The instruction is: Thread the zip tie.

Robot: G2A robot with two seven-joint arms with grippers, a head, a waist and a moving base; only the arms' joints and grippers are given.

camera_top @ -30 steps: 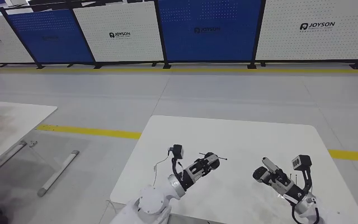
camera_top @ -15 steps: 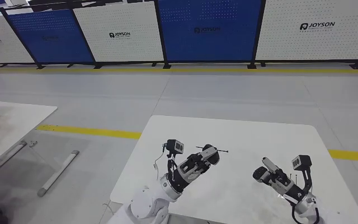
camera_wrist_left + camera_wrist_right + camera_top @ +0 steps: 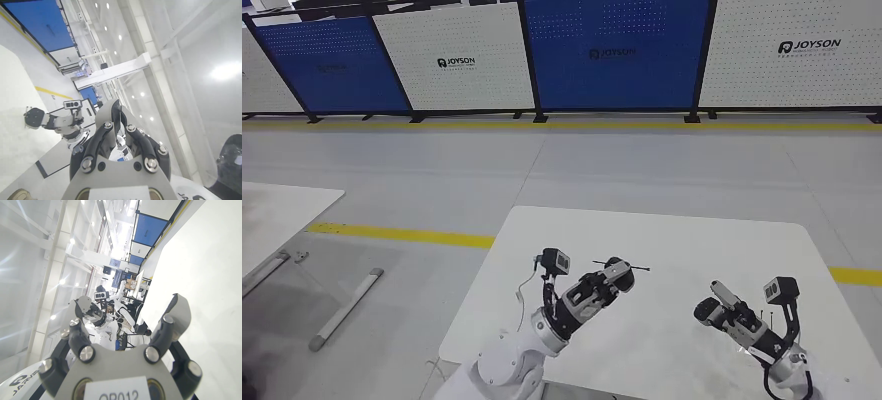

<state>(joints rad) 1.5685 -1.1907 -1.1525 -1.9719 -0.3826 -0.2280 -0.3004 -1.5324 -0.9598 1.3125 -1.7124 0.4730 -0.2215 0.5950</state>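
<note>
Pinching of zip tie by left end effector was noted above desk; right end effector found wide, empty. Risk judged: slip or pivot in pinch, threading missed.

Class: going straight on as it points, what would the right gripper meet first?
Probably nothing: the way looks free. The right gripper points out over the table, and the left gripper holding the zip tie sits beside that line, though depth is unclear.

I'm working in a big robotics test hall: pegboard partitions fence my bay, a yellow line marks the grey floor, and round ceiling lamps sit high above the white bench.
</note>
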